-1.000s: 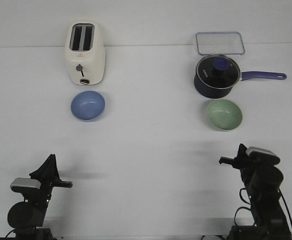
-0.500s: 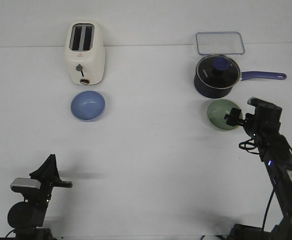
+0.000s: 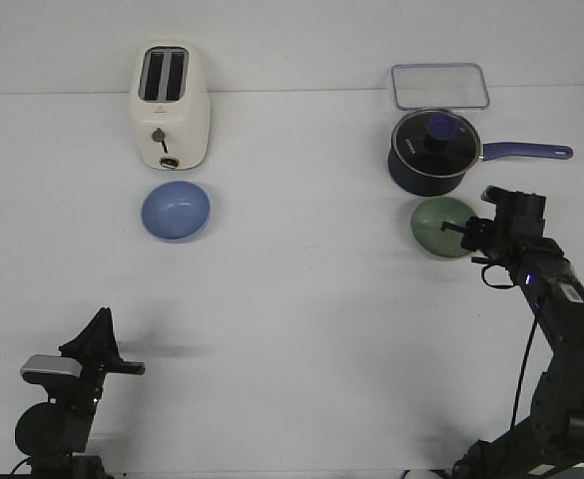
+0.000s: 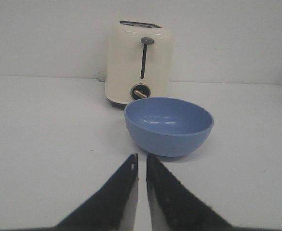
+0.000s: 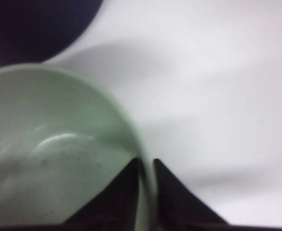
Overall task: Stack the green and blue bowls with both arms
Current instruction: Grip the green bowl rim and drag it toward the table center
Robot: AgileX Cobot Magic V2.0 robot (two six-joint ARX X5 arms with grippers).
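Note:
The pale green bowl sits upright on the white table in front of the navy saucepan. My right gripper is at its right rim. In the right wrist view the gripper straddles that rim, one finger inside the green bowl and one outside, closed on the wall. The blue bowl sits in front of the toaster on the left. My left gripper is held above the table at the front left, well short of it. In the left wrist view this gripper is shut and empty, pointing at the blue bowl.
A cream toaster stands just behind the blue bowl and also shows in the left wrist view. The navy saucepan with glass lid and long handle stands right behind the green bowl. A clear lidded container lies at the back right.
My right arm has reached forward from the front right to the green bowl and closed on its rim. The bowl has shifted slightly left. The left arm has not moved.

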